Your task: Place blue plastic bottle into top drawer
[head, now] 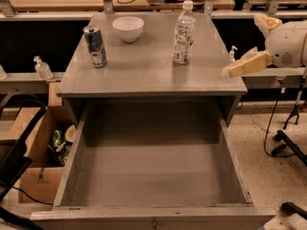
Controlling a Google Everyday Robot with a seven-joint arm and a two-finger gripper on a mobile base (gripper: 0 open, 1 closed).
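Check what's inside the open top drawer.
The wide grey wooden top drawer shows only its bare flat bottom; its back is shadowed under the grey cabinet top. The clear ribbed plastic bottle stands up there; the cream gripper hovers beside the right edge.

The robot's single arm [292, 42] enters from the right edge of the view, a bulky white rounded housing [288, 49] with a paler padded part above it. From it the cream-coloured two-finger gripper [236, 69] reaches leftward, tilted slightly downward, its tip in the air in the upper right of the view.
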